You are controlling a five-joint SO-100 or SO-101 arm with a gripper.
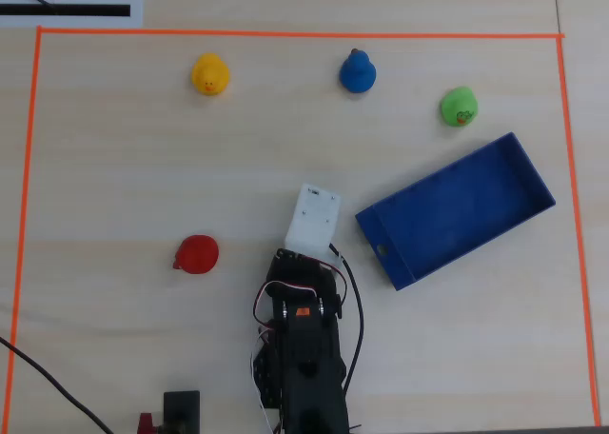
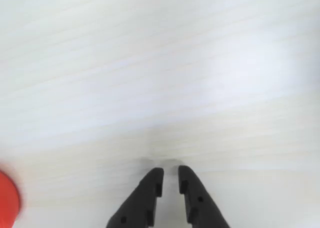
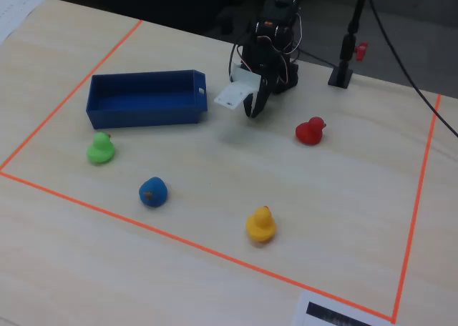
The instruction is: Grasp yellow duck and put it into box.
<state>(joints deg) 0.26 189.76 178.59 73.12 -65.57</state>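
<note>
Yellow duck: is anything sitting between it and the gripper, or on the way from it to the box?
Nothing visible does. In the overhead view bare table lies between the gripper and the yellow duck; the red duck sits off to the left. The blue duck stands just above the straight line to the box.

In the overhead view, the box lies right of the arm.
</note>
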